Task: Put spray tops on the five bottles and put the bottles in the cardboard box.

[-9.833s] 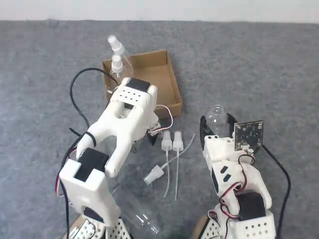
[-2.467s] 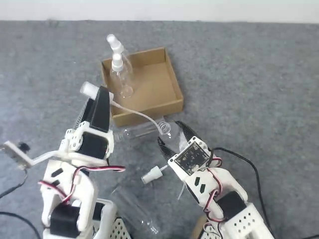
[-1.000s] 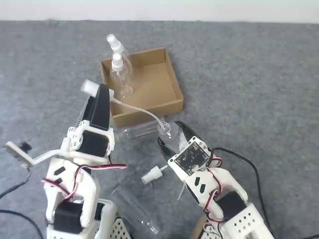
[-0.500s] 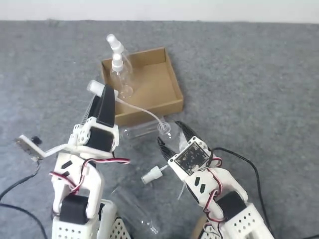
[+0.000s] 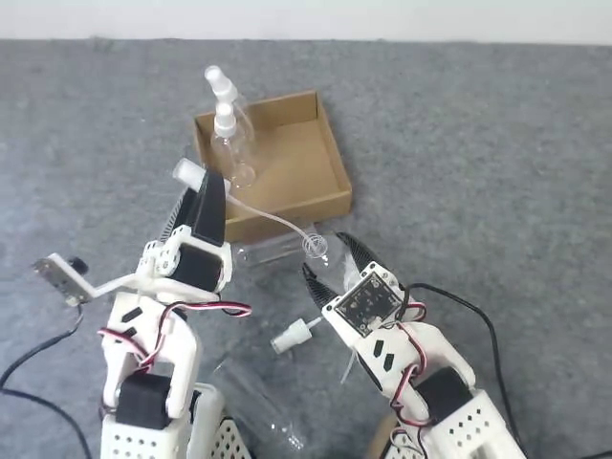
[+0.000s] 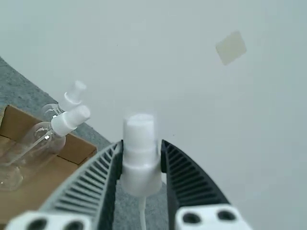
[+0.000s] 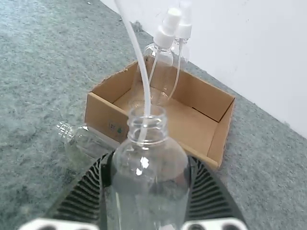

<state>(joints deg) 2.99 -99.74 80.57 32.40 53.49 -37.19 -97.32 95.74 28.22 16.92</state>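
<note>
- I see the cardboard box point(image 5: 287, 212) with two capped bottles point(image 5: 229, 143) at its far corner.
- Right gripper point(image 7: 148, 160) clamped on an upright open bottle point(image 7: 146, 158), just beside the box.
- Left gripper point(image 6: 141, 146) pinches a spray top point(image 6: 140, 153); its tube point(image 7: 139, 72) drops into that bottle's neck.

The cardboard box point(image 5: 296, 163) was brown; each bottle point(image 7: 146, 177) was clear and each spray top point(image 6: 140, 153) white. The carpet point(image 5: 478, 143) was mottled grey. The arms point(image 5: 435, 359) were white, with black ribbed fingers point(image 6: 192, 182).
</note>
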